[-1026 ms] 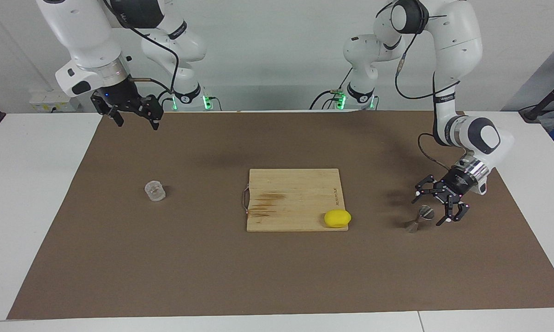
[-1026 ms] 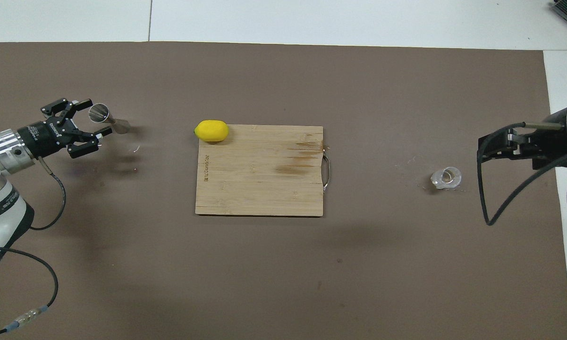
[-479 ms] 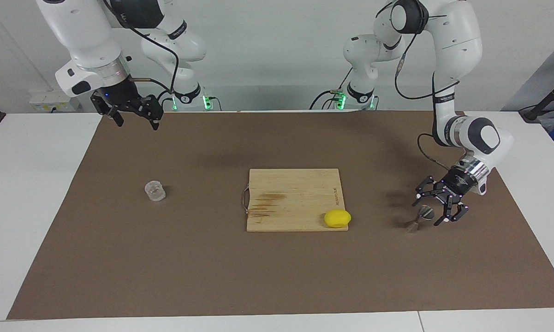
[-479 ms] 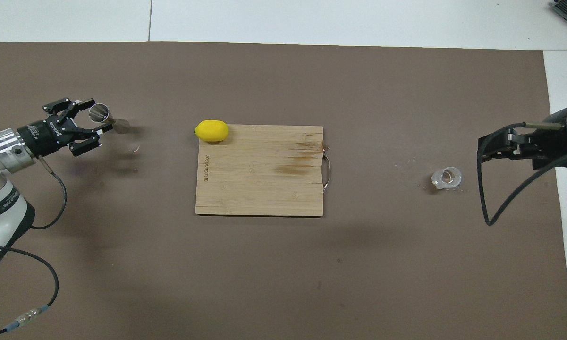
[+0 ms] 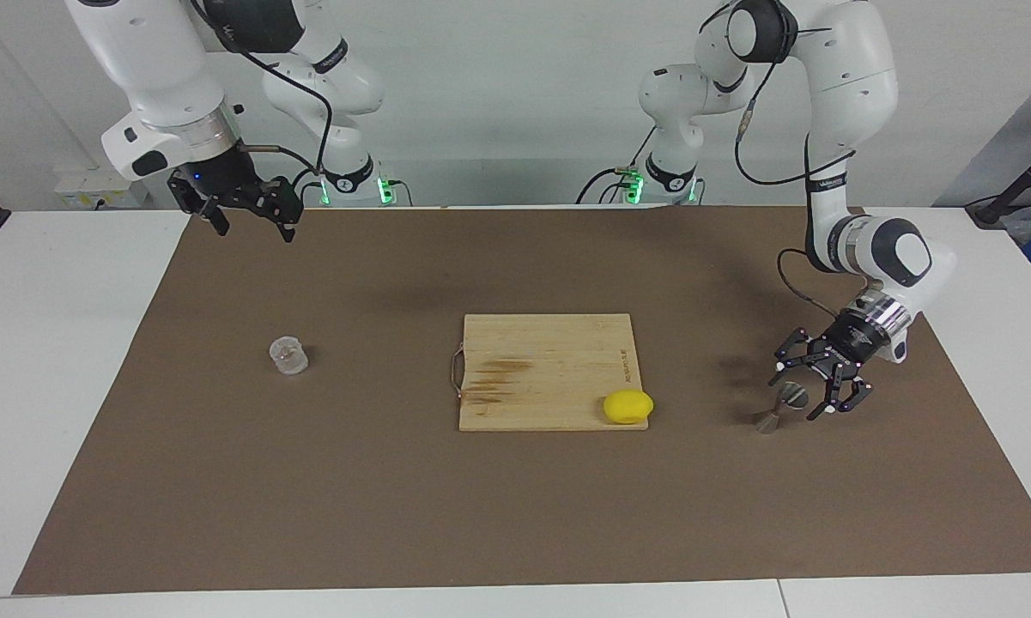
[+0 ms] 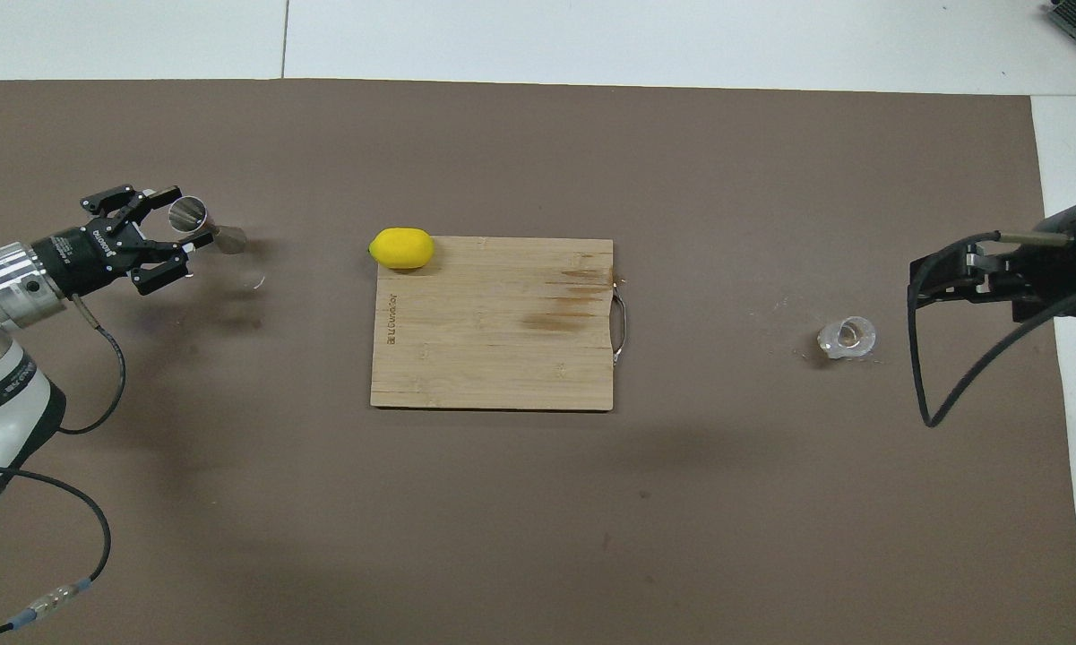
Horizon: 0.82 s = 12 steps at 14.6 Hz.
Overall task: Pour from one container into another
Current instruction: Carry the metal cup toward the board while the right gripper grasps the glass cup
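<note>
The steel jigger (image 5: pixel 781 408) stands upright on the brown mat toward the left arm's end of the table; it also shows in the overhead view (image 6: pixel 204 227). My left gripper (image 5: pixel 803 391) is low and open, with one finger on each side of the jigger's upper cone, and I cannot tell if they touch it; it appears in the overhead view too (image 6: pixel 177 228). The clear squat cup (image 5: pixel 288 355) stands alone toward the right arm's end (image 6: pixel 847 337). My right gripper (image 5: pixel 256 225) waits open, raised high over the right arm's end of the mat.
A wooden cutting board (image 5: pixel 549 360) lies in the middle of the mat (image 6: pixel 493 340). A yellow lemon (image 5: pixel 627 406) sits on the board's corner nearest the jigger (image 6: pixel 401 248). The brown mat (image 5: pixel 395 515) covers most of the white table.
My left gripper has edged in around the jigger's upper cone and its fingers have narrowed slightly. The right arm, cup, jigger and lemon have not moved.
</note>
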Motion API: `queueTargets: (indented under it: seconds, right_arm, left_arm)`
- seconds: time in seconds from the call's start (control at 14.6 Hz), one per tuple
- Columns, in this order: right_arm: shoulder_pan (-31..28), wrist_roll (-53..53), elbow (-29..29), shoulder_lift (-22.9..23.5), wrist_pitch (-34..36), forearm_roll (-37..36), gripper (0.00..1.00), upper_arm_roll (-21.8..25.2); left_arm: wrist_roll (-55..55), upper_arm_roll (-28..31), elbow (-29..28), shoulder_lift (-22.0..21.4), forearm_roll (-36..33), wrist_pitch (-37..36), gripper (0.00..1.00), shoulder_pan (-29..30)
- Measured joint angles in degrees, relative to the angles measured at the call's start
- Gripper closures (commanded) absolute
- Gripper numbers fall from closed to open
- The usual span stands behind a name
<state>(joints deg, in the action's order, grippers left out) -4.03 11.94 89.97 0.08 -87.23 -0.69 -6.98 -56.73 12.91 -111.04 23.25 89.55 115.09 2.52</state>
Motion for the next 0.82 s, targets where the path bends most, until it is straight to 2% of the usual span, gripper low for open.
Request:
queueTargets:
  seconds: [0.14,0.21,0.27,0.34,0.48,0.82]
  right_arm:
    - [-0.55,0.07,0.0,0.0,-0.04,0.0,0.0,0.04]
    - [-0.73,0.56,0.0,0.0,-0.12,0.0,0.0,0.04]
    - [-0.85,2.11,0.0,0.0,-0.24,0.0,0.0,0.05]
    - [-0.85,4.16,0.0,0.0,-0.28,0.0,0.0,0.04]
    - [-0.82,8.26,0.0,0.0,-0.29,0.0,0.0,0.01]
    - [-0.81,25.36,0.04,0.0,-0.34,2.16,0.0,-0.03]
  left_arm:
    - [0.05,0.04,0.0,0.0,0.01,0.0,0.23,0.04]
    - [0.05,0.07,0.0,0.0,0.01,0.0,0.27,0.08]
    - [0.08,0.08,0.0,0.0,0.01,0.0,0.36,0.11]
    - [0.08,0.09,0.0,0.0,0.01,0.0,0.54,0.12]
    - [0.13,0.09,0.01,0.0,0.02,-0.01,0.98,0.12]
    - [0.23,-0.02,0.65,0.0,0.03,-0.09,1.0,0.14]
